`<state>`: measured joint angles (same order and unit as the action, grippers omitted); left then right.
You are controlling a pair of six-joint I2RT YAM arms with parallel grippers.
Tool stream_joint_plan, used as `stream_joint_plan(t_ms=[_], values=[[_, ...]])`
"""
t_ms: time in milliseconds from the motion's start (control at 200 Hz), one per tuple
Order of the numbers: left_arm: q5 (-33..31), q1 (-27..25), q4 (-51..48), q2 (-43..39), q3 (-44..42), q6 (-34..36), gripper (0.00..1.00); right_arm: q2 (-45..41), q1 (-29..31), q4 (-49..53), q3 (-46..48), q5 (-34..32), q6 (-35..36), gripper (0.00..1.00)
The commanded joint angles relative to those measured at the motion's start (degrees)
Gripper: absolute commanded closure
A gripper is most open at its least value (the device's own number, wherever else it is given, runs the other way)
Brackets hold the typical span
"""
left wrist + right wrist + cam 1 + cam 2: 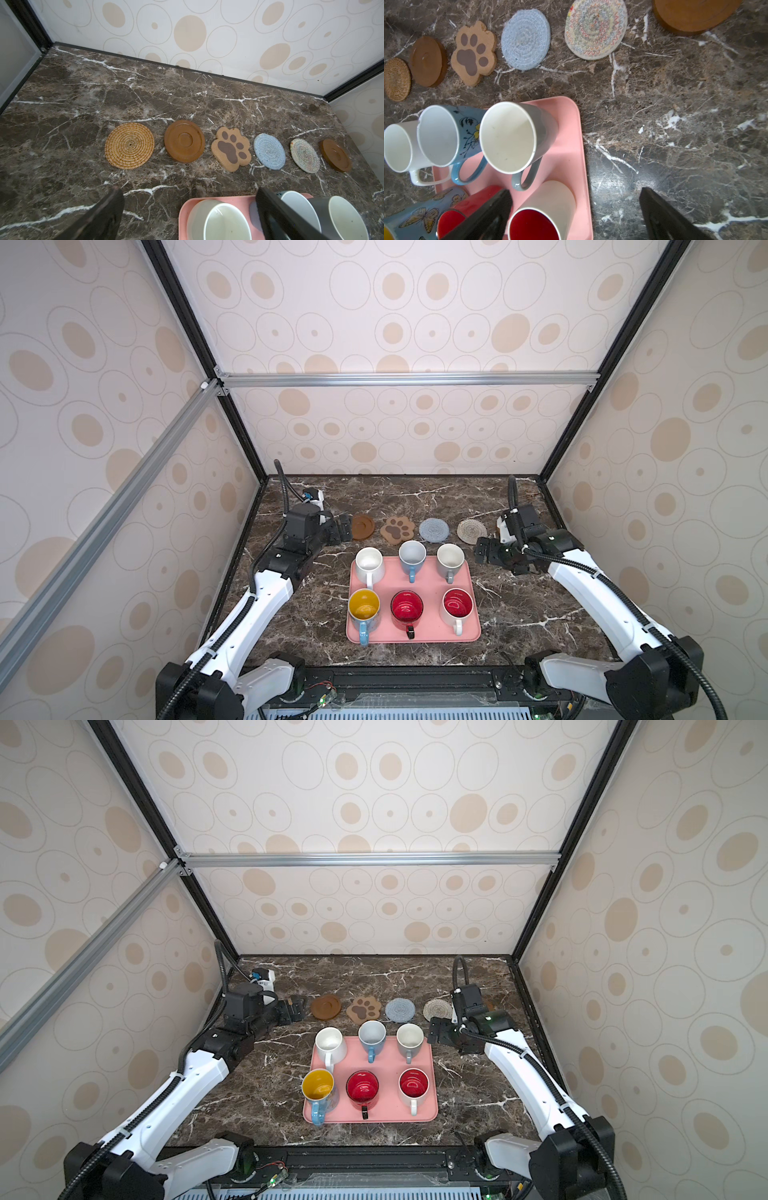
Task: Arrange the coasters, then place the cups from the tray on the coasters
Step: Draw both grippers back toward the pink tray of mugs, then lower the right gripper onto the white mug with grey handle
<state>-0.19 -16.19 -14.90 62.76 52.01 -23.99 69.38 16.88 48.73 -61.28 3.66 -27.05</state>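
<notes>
Six coasters lie in a row behind the tray: rattan (129, 145), brown disc (184, 141), paw (230, 149), blue-grey (269, 151), cream woven (304, 155) and a second brown disc (335, 154). The pink tray (428, 585) holds all the cups: white (369, 564), light blue (412, 556), grey-white (450, 559), blue with yellow inside (364, 608), red (407, 608), white with red inside (457, 605). My left gripper (343, 529) hovers open and empty at the row's left end, hiding the rattan coaster in both top views. My right gripper (482, 549) is open and empty, right of the grey-white cup.
The dark marble table (519, 605) is boxed in by patterned walls and a black frame on three sides. A small white and blue device (313, 494) is mounted on my left arm's wrist.
</notes>
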Motion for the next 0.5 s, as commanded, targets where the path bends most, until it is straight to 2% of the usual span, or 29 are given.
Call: stream_joint_plan(t_ms=[0, 115, 250, 495], values=[[-2.27, -0.58, -5.78, -3.52, 1.09, -0.05, 0.00, -2.00, 2.80, 2.16, -1.21, 0.42, -2.47, 0.01], [-1.14, -0.87, -6.40, -7.20, -1.35, 0.67, 0.00, -2.95, 7.16, 1.12, -0.78, -2.33, -3.07, 0.02], [0.42, -1.04, -9.67, -7.38, -2.74, 1.22, 0.00, -1.76, 10.34, 2.79, -1.23, -3.67, -4.14, 0.03], [-0.59, -2.71, -12.41, -11.63, -4.08, -0.77, 0.00, 1.92, 16.46, 3.93, -1.68, -7.09, -3.79, 0.04]])
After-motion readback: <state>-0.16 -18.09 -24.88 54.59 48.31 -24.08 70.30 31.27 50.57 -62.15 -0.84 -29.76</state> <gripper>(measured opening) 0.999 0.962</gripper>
